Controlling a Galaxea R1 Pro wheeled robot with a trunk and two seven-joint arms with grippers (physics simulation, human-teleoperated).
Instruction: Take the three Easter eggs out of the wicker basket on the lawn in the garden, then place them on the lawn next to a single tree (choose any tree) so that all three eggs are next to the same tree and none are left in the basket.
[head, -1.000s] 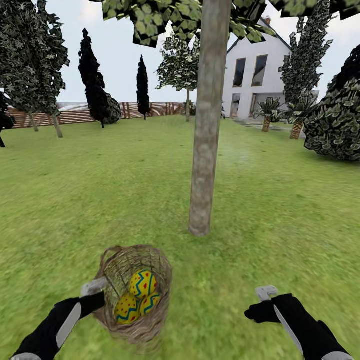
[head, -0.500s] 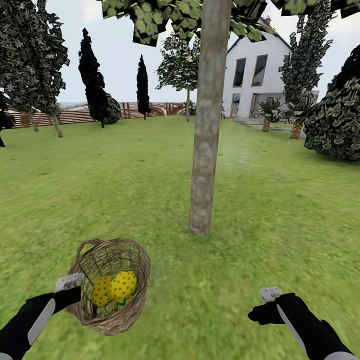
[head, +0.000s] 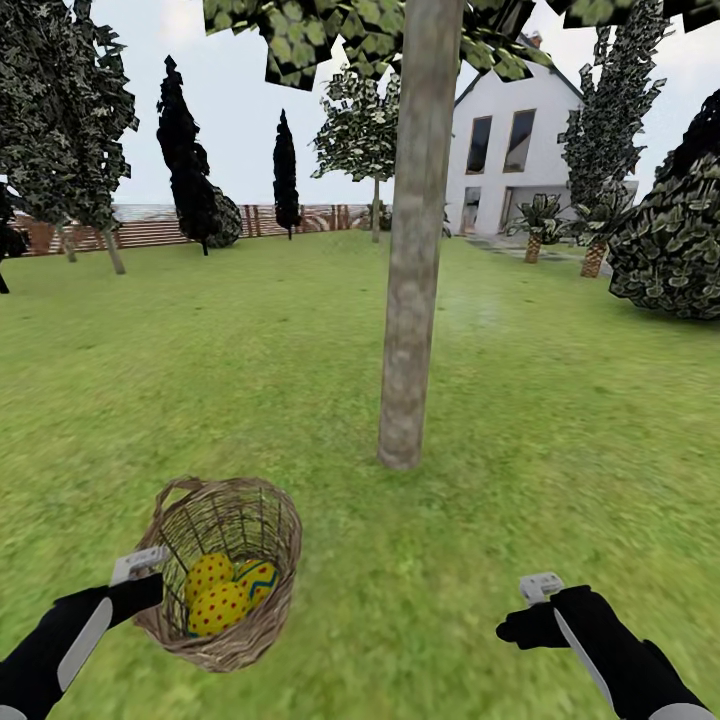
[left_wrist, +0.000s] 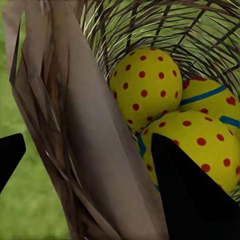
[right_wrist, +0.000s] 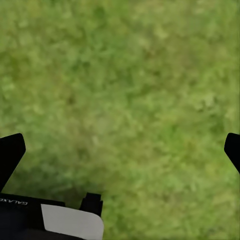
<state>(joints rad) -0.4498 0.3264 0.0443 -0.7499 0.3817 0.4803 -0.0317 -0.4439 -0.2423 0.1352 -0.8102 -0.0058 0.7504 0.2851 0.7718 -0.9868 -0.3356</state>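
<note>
At lower left of the head view, left claw (head: 150, 572) clamped on the near rim of the wicker basket (head: 262, 515): in the left wrist view, one dark finger (left_wrist: 192, 200) inside the weave against the eggs, the other (left_wrist: 9, 157) outside, the basket wall (left_wrist: 75, 140) between them. Basket tilted, open mouth turned toward the camera, bottom held above the lawn (head: 560, 420), small loop handle (head: 175, 487) at the far left of the rim. Inside, three Easter eggs (head: 222, 600) bunched together and touching: two yellow with red dots, a third (head: 258, 577) carrying a blue-green zigzag band; same cluster close up in the left wrist view (left_wrist: 145, 87).

At lower right, right claw (head: 535, 590) spread wide over bare grass, well apart from the basket, both fingertips at opposite edges of the right wrist view (right_wrist: 10, 152), nothing between them but turf (right_wrist: 125, 100).

Beyond the basket and slightly to its right, thick grey-brown tree (head: 410, 300) rising straight from the grass, near the basket, leaves overhead. Farther back, brown slatted fence (head: 150, 228), dark narrow cypress-like trees (head: 185, 160), white house (head: 500, 150), dense shrubs (head: 670, 250) at the right edge
</note>
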